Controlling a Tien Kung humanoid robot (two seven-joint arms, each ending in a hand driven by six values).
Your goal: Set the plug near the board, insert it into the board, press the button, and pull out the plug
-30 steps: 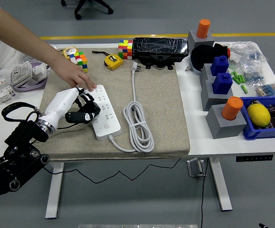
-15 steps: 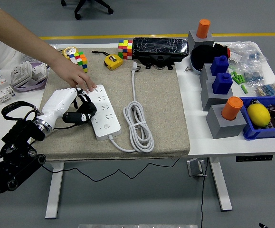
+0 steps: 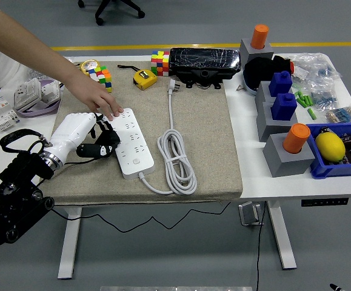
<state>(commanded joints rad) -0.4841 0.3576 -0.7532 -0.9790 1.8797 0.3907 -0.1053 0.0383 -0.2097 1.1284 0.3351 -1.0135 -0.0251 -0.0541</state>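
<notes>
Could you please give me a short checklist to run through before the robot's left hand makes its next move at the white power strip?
1. White power strip flat on the beige mat: ok.
2. Person's hand off the strip: not ok, fingers rest on its far end.
3. White plug near the strip: not ok, it lies far behind.
4. Left hand holding the black plug: ok.
5. Right hand ready: cannot tell, out of view.

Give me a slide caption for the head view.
Robot's left hand beside the white power strip, a person's hand steadying its far end.
</notes>
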